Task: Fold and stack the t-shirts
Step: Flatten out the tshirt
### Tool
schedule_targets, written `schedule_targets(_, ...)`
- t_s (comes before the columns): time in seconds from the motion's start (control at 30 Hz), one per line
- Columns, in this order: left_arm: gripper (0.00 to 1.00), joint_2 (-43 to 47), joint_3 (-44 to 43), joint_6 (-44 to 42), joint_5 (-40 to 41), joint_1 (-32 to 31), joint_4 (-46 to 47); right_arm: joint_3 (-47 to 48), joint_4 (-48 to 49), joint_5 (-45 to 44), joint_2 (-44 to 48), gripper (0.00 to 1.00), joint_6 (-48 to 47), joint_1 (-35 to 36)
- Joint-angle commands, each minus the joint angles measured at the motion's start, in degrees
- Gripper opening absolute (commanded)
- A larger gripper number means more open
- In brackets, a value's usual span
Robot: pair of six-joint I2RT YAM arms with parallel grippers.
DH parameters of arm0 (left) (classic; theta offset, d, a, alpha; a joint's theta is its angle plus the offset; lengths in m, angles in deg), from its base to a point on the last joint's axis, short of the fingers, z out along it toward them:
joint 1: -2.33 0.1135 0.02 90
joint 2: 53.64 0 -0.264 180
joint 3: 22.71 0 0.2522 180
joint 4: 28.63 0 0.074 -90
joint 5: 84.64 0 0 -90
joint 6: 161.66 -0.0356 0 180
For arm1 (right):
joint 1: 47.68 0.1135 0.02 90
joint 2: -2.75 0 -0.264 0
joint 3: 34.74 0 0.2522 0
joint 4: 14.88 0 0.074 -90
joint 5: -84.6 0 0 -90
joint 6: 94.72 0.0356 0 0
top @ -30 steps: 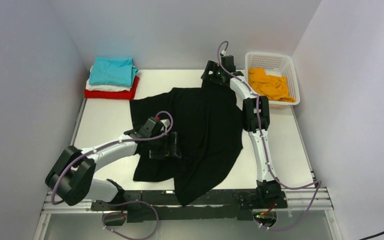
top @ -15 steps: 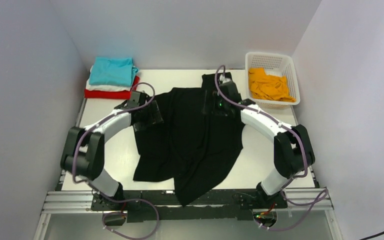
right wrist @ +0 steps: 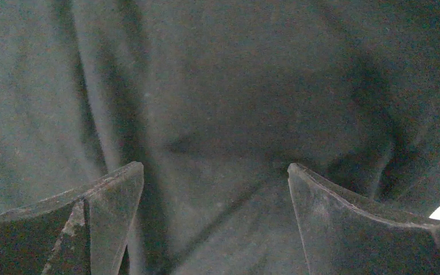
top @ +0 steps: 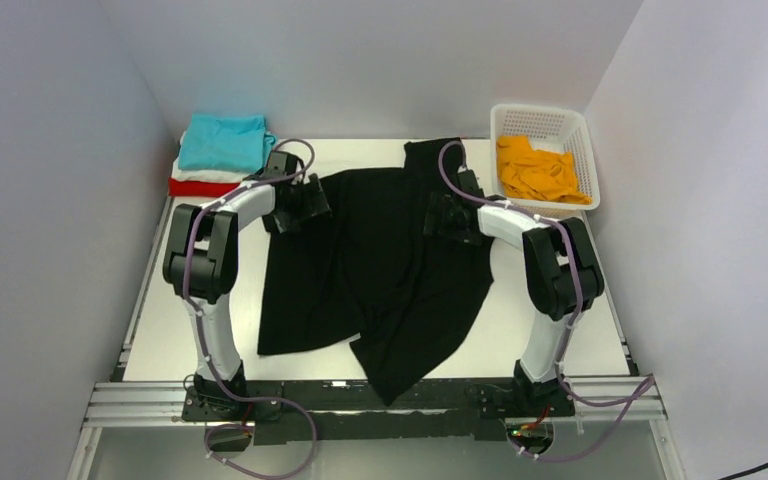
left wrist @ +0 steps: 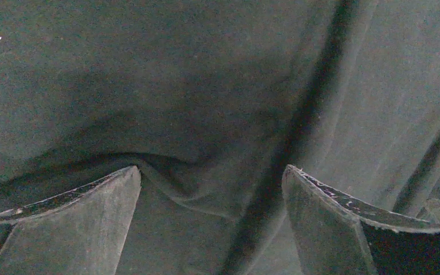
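Observation:
A large black t-shirt (top: pixel 390 270) lies spread and creased across the middle of the table, its lower end hanging over the front edge. My left gripper (top: pixel 298 205) rests on its far left part, jaws open over the black cloth (left wrist: pixel 206 86). My right gripper (top: pixel 447 215) rests on its far right part, jaws open over the cloth (right wrist: pixel 235 86). Nothing is pinched between either pair of fingers. A folded stack sits at the far left: a teal shirt (top: pixel 222 140) on a white one (top: pixel 192 172) on a red one (top: pixel 218 187). An orange shirt (top: pixel 535 168) lies in the basket.
The white lattice basket (top: pixel 580 130) stands at the far right corner. White walls close in the table on the left, back and right. Both arms bend outward, elbows near the left and right table edges.
My left gripper moved from the shirt's middle to its far left part. My right gripper came back from the far edge onto the shirt. The shirt stayed about where it was and spread a little.

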Motion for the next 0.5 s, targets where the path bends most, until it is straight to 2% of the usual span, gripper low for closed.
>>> schedule_targets(0.0,0.99,-9.33,-6.83,-2.63,1.26,2.82,-3.18,6.31,-4.7,-3.8,-7.13,1.0,-2.23,-4.64)
schedule_targets(0.37,0.99,-22.89,-30.29,-6.4,-2.78,3.97,-7.81,28.87,-13.08,-10.19,-20.34,1.0,-9.84,-7.11)
schedule_targets(0.47,0.99,-21.33,-30.44,-7.46,-4.69,3.97,-6.81,31.04,-12.96,-9.88,-19.46,1.0,-11.41,-6.97)
